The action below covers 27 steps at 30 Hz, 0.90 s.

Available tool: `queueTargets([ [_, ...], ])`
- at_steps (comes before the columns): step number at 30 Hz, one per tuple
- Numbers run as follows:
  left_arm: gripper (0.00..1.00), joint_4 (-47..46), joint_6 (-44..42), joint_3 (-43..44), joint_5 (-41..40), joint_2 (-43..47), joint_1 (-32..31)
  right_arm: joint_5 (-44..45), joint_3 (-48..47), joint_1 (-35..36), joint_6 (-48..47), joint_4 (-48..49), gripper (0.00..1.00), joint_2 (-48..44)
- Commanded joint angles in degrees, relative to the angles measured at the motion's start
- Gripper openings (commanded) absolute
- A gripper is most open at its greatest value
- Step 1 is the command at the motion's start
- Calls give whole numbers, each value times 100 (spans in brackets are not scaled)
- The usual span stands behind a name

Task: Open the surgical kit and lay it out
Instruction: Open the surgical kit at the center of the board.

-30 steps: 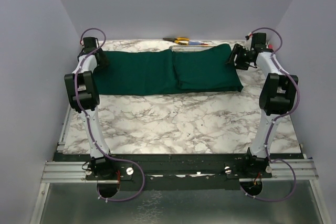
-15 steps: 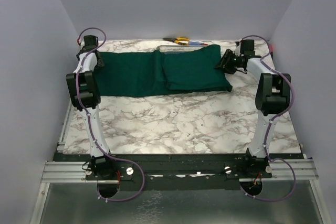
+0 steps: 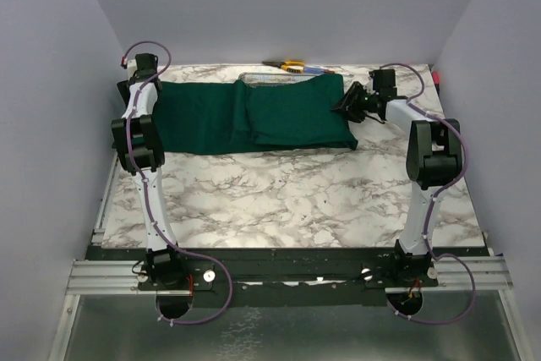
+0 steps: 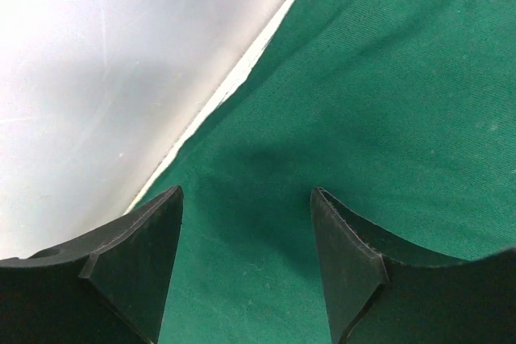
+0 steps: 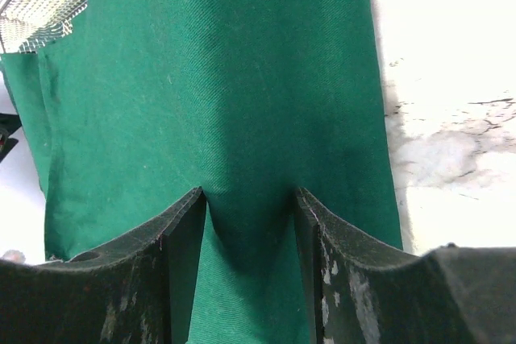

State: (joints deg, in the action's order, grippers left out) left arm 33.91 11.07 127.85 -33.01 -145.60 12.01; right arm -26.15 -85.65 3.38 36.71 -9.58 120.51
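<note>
The dark green cloth wrap (image 3: 254, 116) lies spread along the far part of the table. A strip of the steel wire-mesh tray (image 3: 266, 79) shows at the cloth's far edge, and in the right wrist view (image 5: 36, 6). My right gripper (image 3: 345, 107) (image 5: 248, 199) is at the cloth's right end, with a fold of the cloth (image 5: 242, 102) pinched between its fingers. My left gripper (image 3: 145, 89) (image 4: 246, 199) is open just above the cloth (image 4: 363, 118) at its far left edge. The packets, forceps and clamps are hidden.
A yellow-handled tool (image 3: 292, 64) and red and blue pens (image 3: 319, 69) lie by the back wall, behind the tray. Side walls stand close to both arms. Bare marble table (image 3: 287, 196) lies in front of the cloth.
My right gripper has moved left with the cloth's right end, shifting the wrap's right half left. A strip of the mesh tray now shows. The left gripper has also moved left.
</note>
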Motion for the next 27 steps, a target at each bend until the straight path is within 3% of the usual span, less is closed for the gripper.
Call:
queueTargets([
  [1, 66, 494, -114, 12, -376, -176, 112, 154, -117, 137, 224, -104, 51, -183],
  [7, 69, 731, -451, 228, -25, 452, 51, 1727, -1681, 163, -251, -2158, 58, -289],
  [11, 70, 728, -229, 315, 502, 958, 45, 2445, -1943, 171, -427, -2435, 66, -592],
  [15, 70, 707, 57, 243, 1267, 1264, 38, 2534, -1888, 318, -813, -2271, 71, -874],
  [23, 65, 221, 594, -1268, 3128, 1673, 29, 2878, -2158, 1583, -1512, -2109, 69, -746],
  [27, 64, -411, 1027, -2396, 3533, 2084, 25, 3151, -2524, 2434, -1904, -2150, 69, -373],
])
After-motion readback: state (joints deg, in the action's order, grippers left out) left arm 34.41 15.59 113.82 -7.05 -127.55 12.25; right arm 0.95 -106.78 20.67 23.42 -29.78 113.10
